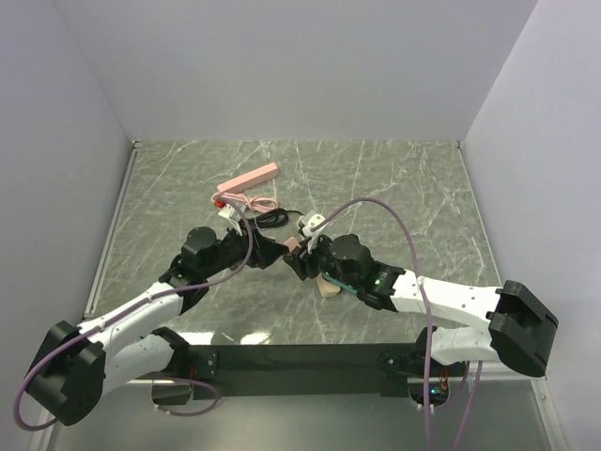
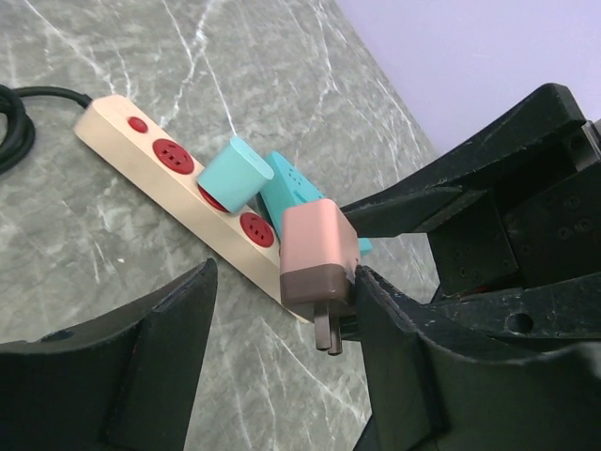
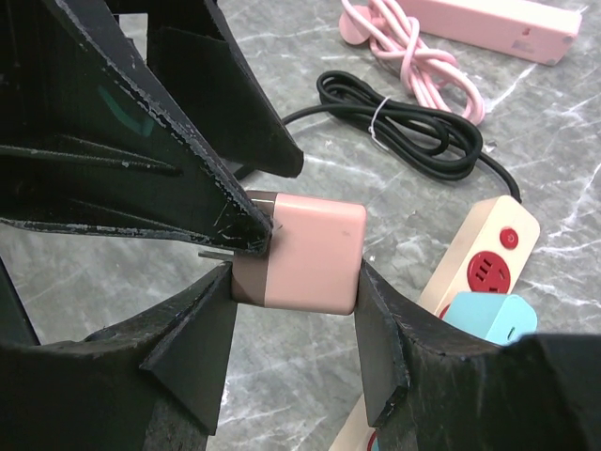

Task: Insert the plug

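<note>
A pink plug with a brown prong end (image 3: 305,254) is clamped between my right gripper's (image 3: 296,282) two fingers, held above the table. In the left wrist view the plug (image 2: 319,246) hangs with its prongs pointing down. My left gripper (image 2: 282,310) is open. Its right finger (image 2: 404,357) touches the plug's brown end and its left finger stands well apart. A beige power strip with red sockets (image 2: 141,155) lies behind, with one teal plug (image 2: 235,174) in it and a teal strip beside it. In the top view both grippers meet at the plug (image 1: 293,246).
A pink power strip (image 1: 252,178) with its bundled pink cable (image 3: 404,56) lies at the back. A coiled black cable (image 3: 404,127) lies between it and the beige strip (image 3: 479,249). White walls enclose the marble table (image 1: 394,188).
</note>
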